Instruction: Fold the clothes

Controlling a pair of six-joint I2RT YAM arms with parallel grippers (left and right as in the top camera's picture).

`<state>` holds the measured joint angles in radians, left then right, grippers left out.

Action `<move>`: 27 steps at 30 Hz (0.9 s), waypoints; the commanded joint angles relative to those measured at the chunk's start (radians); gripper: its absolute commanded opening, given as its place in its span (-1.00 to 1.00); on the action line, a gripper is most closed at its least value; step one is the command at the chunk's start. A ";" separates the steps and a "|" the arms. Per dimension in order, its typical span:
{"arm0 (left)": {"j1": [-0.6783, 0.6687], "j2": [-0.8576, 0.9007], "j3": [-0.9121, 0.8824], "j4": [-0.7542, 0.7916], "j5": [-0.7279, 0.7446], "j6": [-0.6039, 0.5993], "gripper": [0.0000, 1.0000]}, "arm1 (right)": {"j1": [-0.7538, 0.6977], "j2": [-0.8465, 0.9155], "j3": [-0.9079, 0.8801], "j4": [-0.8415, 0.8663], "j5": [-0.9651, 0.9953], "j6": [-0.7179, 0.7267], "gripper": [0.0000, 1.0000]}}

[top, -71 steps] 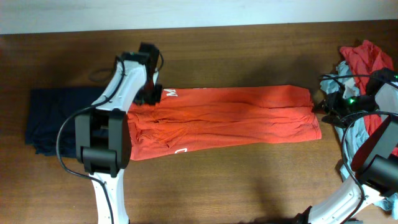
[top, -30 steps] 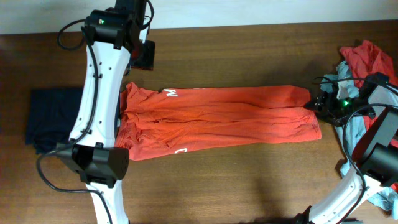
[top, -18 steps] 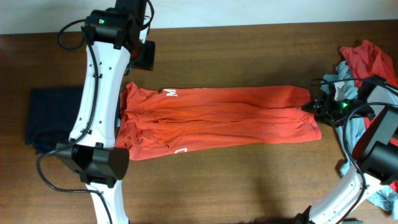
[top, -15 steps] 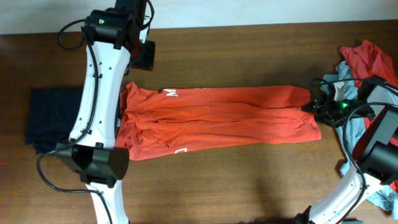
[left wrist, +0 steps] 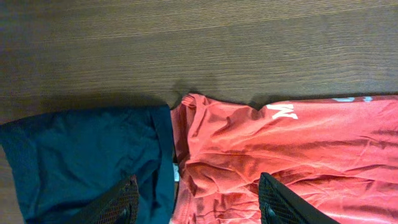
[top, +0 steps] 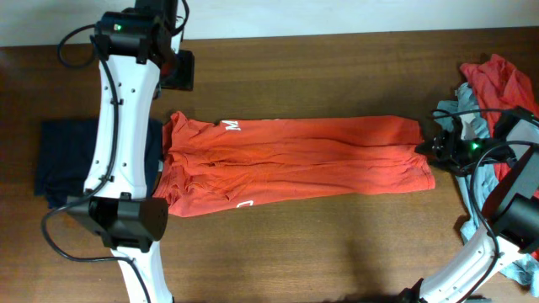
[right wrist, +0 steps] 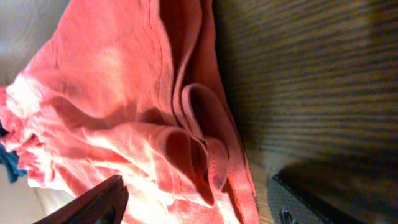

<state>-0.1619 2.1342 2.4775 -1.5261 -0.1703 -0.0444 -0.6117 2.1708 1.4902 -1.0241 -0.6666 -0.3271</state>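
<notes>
The orange-red T-shirt [top: 295, 160] lies flat across the middle of the table [top: 337, 67]. It is folded into a long band running from 9 to 3 o'clock, with shallow creases along its length. A white "M" [top: 232, 126] shows at its 11 o'clock edge, and another scrap of white print [top: 244, 204] sits at the 7 o'clock edge. Its 3 o'clock end is bunched into small rolled folds with a stitched hem.

A navy shirt [top: 67, 160] lies flat just beside the 9 o'clock end. A heap of red and grey-blue clothes [top: 497, 80] sits at the table's 3 o'clock edge.

The left end effector [left wrist: 196, 202] hovers above the shirt's 11 o'clock corner, fingers wide apart and holding nothing. The right end effector [right wrist: 205, 199] sits low at the 3 o'clock end, fingers spread wide either side of the rolled hem, not pinching it.
</notes>
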 commanded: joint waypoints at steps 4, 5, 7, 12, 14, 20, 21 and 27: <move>-0.002 -0.010 0.022 0.023 -0.010 0.038 0.23 | 0.121 0.061 -0.090 0.030 0.196 -0.061 0.50; -0.002 -0.010 0.022 0.025 -0.010 0.038 0.23 | 0.144 0.061 -0.090 0.035 0.211 -0.055 0.46; -0.002 -0.010 0.022 0.025 -0.010 0.039 0.23 | 0.176 0.061 -0.090 0.051 0.235 -0.024 0.43; -0.003 -0.011 0.022 0.018 -0.010 0.038 0.22 | 0.210 0.061 -0.090 0.068 0.227 0.039 0.20; -0.003 -0.010 0.022 0.018 -0.010 0.039 0.22 | 0.212 0.061 -0.090 0.067 0.227 0.045 -0.05; -0.003 -0.010 0.022 0.009 -0.010 0.039 0.22 | 0.193 0.057 -0.062 0.012 0.226 0.048 -0.53; -0.003 -0.010 0.022 0.007 -0.011 0.039 0.22 | 0.191 0.055 -0.051 -0.003 0.226 0.048 -0.59; -0.002 -0.016 0.039 0.006 -0.014 0.084 0.22 | 0.152 0.016 0.063 -0.126 0.282 0.104 -0.92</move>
<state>-0.1638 2.1342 2.4802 -1.5162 -0.1703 0.0006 -0.4290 2.1818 1.4929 -1.1156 -0.5110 -0.2733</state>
